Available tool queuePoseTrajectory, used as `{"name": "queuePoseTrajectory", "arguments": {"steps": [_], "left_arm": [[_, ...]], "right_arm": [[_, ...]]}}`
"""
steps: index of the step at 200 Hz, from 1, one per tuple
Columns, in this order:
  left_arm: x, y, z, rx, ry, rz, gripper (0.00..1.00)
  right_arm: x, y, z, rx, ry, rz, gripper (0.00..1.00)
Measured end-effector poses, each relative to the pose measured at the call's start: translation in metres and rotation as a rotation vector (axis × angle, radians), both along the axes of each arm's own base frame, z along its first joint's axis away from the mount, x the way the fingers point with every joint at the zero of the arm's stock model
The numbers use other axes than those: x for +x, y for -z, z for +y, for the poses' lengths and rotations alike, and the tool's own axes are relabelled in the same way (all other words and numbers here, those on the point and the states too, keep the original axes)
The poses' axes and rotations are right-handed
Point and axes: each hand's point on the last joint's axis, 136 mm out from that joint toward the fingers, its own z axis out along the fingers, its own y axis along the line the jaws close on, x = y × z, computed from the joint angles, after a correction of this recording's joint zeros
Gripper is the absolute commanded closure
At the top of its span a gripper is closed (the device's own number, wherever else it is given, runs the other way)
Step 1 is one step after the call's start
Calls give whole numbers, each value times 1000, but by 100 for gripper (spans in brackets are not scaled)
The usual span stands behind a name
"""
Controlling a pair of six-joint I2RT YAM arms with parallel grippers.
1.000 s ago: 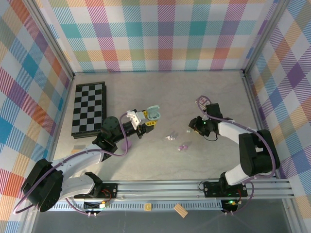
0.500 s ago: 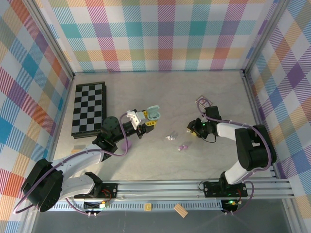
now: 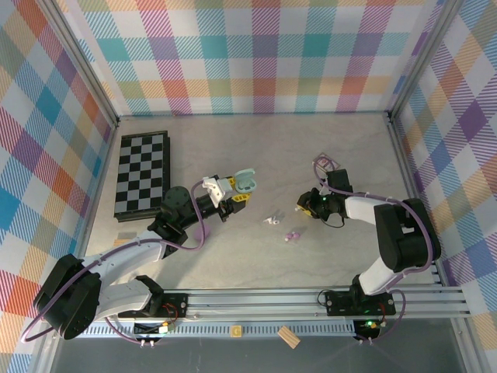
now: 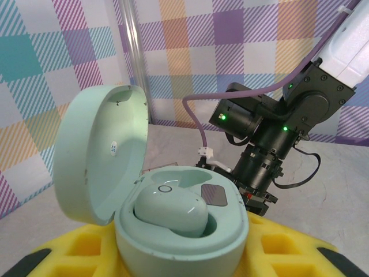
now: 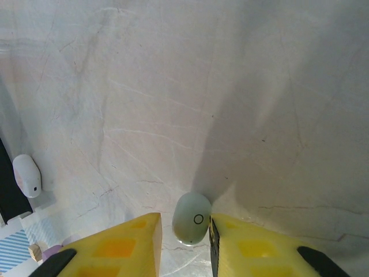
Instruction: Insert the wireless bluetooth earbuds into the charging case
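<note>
Right gripper [image 5: 184, 219]: low over the counter [image 5: 173, 86], with its yellow pads a narrow way apart. They straddle a pale mint earbud [image 5: 192, 226] at the bottom centre of the wrist view. The pad on the frame's right touches it and a sliver of gap shows on the other side, so this is not a firm pinch yet.
Why there: the pale mint earbud lies flat on the counter, so a pad on each flank looks like the way to lift it.
Left gripper [image 3: 238, 190]: clamped on the charging case [image 4: 179, 231], holding it off the counter near mid-frame in the top view.
Why held so: the lid [image 4: 98, 150] is tipped back and the mouth faces the right arm [image 4: 265, 138], probably to offer a steady target.
Case contents: a seated earbud [image 4: 170, 209] fills one side. The pocket [image 4: 214, 195] beside it is bare and is likely meant for the one being picked.
Spares: a whitish earbud [image 3: 272, 220] and a lilac earbud [image 3: 293, 235] lie on the counter between the two grippers.
</note>
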Motion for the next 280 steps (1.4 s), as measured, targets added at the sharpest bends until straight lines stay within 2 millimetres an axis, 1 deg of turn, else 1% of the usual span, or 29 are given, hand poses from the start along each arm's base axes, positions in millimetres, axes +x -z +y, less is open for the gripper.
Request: {"name": "queuePoseTrajectory", "arguments": {"steps": [20,143,184,233,256,280], "left_arm": [[0,0,0,0,0,0,63],[0,0,0,0,0,0,63],[0,0,0,0,0,0,63],[0,0,0,1,0,0,63],[0,0,0,0,0,0,63],[0,0,0,1,0,0,63]], "right_arm": [[0,6,1,3,-4,17,71],[6,2,7,35,-22,0,71],[8,4,10,46,-31,-2,77],[14,6,13,51,-39,5,73],[13,6,13,51,-44,8,73],[13,7,14,55,-47,16,76]]}}
